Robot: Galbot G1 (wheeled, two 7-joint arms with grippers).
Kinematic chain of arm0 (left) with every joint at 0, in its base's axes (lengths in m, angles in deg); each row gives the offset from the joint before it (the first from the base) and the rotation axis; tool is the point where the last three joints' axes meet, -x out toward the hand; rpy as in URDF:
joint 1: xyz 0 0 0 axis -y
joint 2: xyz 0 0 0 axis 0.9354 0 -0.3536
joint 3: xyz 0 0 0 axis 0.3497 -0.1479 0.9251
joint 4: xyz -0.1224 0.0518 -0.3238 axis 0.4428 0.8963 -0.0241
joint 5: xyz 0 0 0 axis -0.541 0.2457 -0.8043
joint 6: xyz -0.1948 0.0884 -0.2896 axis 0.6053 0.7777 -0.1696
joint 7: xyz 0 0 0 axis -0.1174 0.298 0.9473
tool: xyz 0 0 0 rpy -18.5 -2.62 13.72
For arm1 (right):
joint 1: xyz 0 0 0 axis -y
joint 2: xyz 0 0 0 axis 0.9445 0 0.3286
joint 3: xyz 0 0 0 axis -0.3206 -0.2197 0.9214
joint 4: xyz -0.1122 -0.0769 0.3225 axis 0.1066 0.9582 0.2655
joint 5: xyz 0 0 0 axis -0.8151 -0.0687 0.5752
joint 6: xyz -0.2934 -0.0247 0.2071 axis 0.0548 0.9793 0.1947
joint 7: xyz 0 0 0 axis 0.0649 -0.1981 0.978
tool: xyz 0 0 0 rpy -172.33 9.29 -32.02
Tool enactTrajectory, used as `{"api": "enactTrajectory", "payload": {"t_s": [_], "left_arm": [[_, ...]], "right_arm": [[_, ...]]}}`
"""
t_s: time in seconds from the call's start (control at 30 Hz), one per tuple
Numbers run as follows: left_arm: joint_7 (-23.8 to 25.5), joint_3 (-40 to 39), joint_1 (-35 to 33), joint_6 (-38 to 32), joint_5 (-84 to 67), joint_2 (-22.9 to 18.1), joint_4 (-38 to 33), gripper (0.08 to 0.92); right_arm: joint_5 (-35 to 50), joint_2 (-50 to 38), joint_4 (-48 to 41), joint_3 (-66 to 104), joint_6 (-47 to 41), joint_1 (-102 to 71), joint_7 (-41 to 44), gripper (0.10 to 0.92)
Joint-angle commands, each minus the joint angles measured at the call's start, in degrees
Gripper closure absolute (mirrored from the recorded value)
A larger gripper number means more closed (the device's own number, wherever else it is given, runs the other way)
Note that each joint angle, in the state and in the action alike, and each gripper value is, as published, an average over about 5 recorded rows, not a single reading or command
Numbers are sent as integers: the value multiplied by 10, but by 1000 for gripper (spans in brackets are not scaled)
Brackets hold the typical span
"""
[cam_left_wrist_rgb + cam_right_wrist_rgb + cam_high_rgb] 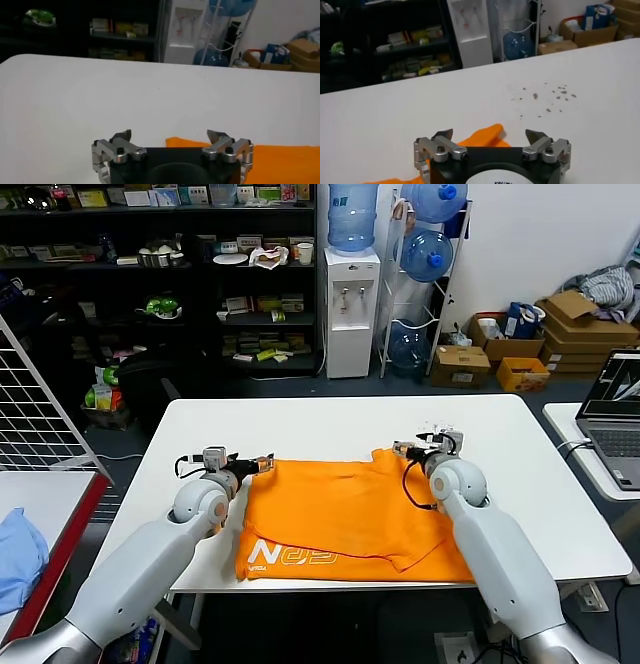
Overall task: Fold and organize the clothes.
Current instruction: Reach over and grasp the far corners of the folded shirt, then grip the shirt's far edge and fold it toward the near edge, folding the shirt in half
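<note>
Left hand and right hand spread wide, gripping nothing, over the orange T-shirt's far edge.

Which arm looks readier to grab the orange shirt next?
Probably the right gripper: the bright orange soft T-shirt has a corner between its open fingers. The left gripper, also open, has cloth beside one finger only.

My left tool reaches forward low, fingers spread wide; my right tool does likewise, fingers parted.
</note>
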Motion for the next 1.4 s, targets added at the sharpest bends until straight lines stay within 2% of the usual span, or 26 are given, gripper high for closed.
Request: {"api": "enactTrajectory", "payload": {"t_s": [0.03,0.23,0.33,1.17,1.23,1.4], "left_arm": [[15,-15,16,2,12,-5,32,79],[16,-15,9,1,21,-7,33,85],[16,-18,9,1,25,-8,34,132],[11,-2,-21,-21,49,-15,5,846],[9,9,-28,-23,49,-11,-12,890],[0,42,-58,-22,46,10,-83,908]], "right_arm": [[-1,20,-42,-17,-8,27,0,104],[-1,19,-43,-15,-11,24,3,107],[-1,20,-43,-15,-12,20,5,146],[21,6,20,2,33,-26,12,857],[25,-2,40,9,40,-39,14,888],[43,-37,121,28,43,-94,11,903]]}}
